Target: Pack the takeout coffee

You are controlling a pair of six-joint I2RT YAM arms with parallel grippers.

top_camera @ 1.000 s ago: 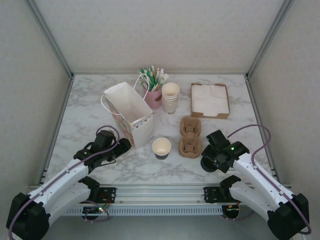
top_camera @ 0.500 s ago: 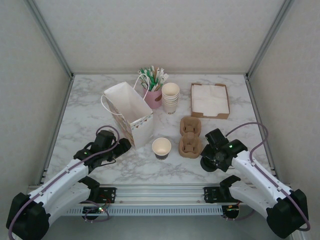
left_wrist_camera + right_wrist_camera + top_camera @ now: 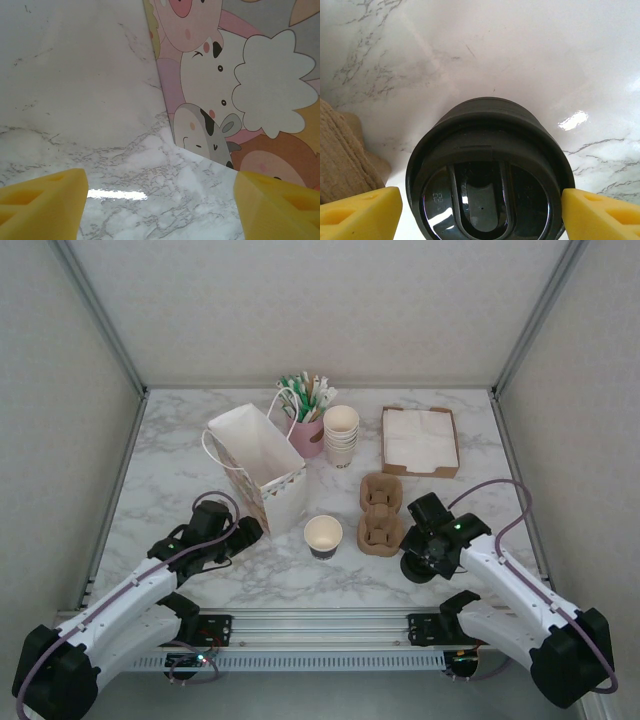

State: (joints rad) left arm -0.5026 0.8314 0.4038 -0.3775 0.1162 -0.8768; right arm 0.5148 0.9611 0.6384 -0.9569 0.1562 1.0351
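**STATUS: COFFEE CUP UNCAPPED, BOTH GRIPPERS SPREAD**

1. Task item. I see the coffee cup (image 3: pixel 323 536) standing upright on the marble table (image 3: pixel 180 460), near the front centre. Its mouth is open and the pale inside shows. It sits between the paper bag (image 3: pixel 262 465) on its left and the brown pulp carrier (image 3: pixel 381 512) on its right, apart from both.

2. Right gripper (image 3: pixel 420 558). In the right wrist view I read the yellow fingers (image 3: pixel 360 212) as spread wide, one on each side of a round black lid (image 3: pixel 485 170). I cannot tell whether the pads touch the lid rim. The lid rests on the table just beside the carrier.

3. Left gripper (image 3: pixel 240 532). In the left wrist view the fingertips (image 3: pixel 42 200) are spread, with bare marble between them. They point at the lower corner of the bag, whose side is printed with cartoon animals. Nothing is held.

4. Rear of table. A stack of cream cups (image 3: pixel 341 435) stands beside a pink holder (image 3: pixel 308 436) of sticks. A napkin box (image 3: pixel 420 440) lies to the right.
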